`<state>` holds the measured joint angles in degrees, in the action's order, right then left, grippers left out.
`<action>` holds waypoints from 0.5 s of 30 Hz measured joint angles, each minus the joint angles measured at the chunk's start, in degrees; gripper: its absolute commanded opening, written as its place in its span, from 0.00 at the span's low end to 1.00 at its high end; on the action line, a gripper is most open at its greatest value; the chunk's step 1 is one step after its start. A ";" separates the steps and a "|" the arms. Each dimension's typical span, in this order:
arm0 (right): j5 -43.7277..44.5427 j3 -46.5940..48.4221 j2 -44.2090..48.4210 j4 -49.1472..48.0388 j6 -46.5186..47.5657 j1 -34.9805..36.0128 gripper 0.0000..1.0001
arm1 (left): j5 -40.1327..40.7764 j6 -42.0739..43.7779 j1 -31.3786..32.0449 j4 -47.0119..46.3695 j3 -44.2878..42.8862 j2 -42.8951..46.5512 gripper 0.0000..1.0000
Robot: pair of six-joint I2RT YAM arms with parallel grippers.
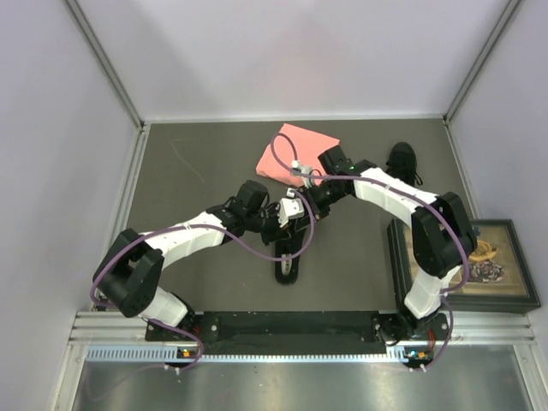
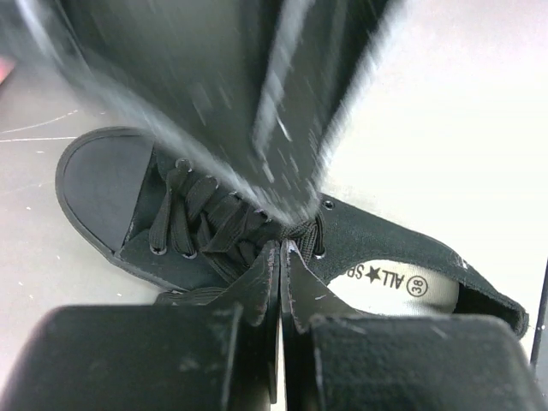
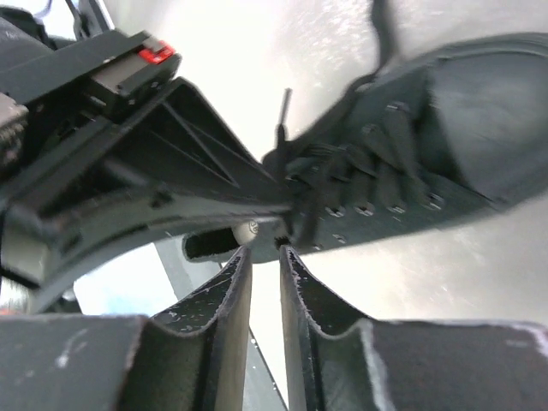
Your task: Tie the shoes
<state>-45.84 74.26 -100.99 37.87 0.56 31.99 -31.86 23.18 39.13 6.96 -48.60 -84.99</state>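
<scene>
Both arms reach from the near edge of the table (image 1: 197, 188) toward its middle in the top external view. The left gripper (image 1: 291, 223) and the right gripper (image 1: 303, 204) meet over the far end of one shoe (image 1: 287, 265), which lies at the table centre with one end pointing near. A second shoe (image 1: 402, 163) lies well apart at the far right. A pink cloth (image 1: 310, 144) lies far of the grippers. An open tray with small things in it sits at the near right.

The left wrist view shows the left gripper (image 2: 280, 248) with jaws pressed fully together. The tips sit at the laces (image 2: 184, 210) by the shoe's (image 2: 107, 184) throat. Whether a lace is pinched cannot be told. A pale insole (image 2: 402, 278) shows at the right. The blurred right gripper (image 2: 257, 103) crosses the upper frame.

The right wrist view shows the right gripper (image 3: 264, 253) with jaws parted by a narrow gap. Nothing visible lies between them. The tips stand just beside the shoe's (image 3: 479, 120) laces (image 3: 377, 163). The left gripper (image 3: 171, 163) reaches in from the left to the same spot.
</scene>
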 measured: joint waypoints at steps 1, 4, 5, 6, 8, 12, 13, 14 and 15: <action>-0.66 0.00 0.00 0.09 -0.24 -1.05 0.21 | -0.04 -0.20 0.00 -0.33 0.09 0.00 0.00; -1.44 0.00 -0.02 0.28 -1.20 -3.85 0.20 | -0.09 -0.61 0.04 -1.03 0.35 0.02 0.00; -1.42 -0.02 -0.02 0.24 -1.70 -4.70 0.20 | -0.11 -0.68 0.04 -1.18 0.46 0.02 0.00; -1.40 -0.04 -0.02 0.20 -2.03 -5.27 0.19 | -0.15 -0.72 0.02 -1.31 0.48 0.00 0.00; -1.16 -0.33 -0.24 -0.22 -2.62 -5.95 0.17 | -0.17 -0.79 0.04 -1.42 0.48 0.00 0.00; -0.59 -1.25 -2.40 -0.76 -3.54 -5.86 0.11 | -0.17 -0.81 0.02 -1.42 0.48 0.00 0.00; -0.50 -1.27 -3.17 -0.74 -3.65 -5.73 0.10 | -0.17 -0.81 0.02 -1.42 0.48 0.00 0.00; -0.42 -1.27 -4.15 -0.79 -3.76 -5.60 0.10 | -0.17 -0.81 0.02 -1.44 0.48 0.02 0.00; -0.37 -1.27 -5.14 -0.83 -3.80 -5.49 0.10 | -0.15 -0.83 0.04 -1.42 0.48 0.00 0.00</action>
<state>-46.22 72.99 -106.13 37.04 -3.25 26.50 -32.01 22.35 39.18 5.54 -48.12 -84.99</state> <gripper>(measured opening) 0.109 0.009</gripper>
